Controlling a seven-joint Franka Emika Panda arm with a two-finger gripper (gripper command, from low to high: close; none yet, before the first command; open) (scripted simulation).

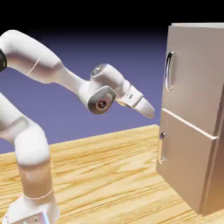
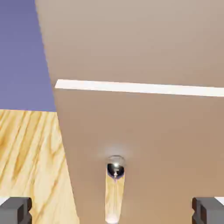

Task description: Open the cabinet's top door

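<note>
The top door [image 1: 194, 74] sits shut on the cabinet [image 1: 192, 144], its long silver handle [image 1: 168, 71] above and ahead of the gripper [image 1: 148, 110]; the gripper stands apart from it, fingertips [image 2: 15, 210] spread wide, holding nothing; the lower door's handle [image 2: 114, 192] lies straight ahead.

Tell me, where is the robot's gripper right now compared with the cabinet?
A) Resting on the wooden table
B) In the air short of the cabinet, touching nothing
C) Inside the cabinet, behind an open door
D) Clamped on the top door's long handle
B: in the exterior view the gripper hangs open in the air, apart from the cabinet, below the top door handle; both doors look shut.
</note>
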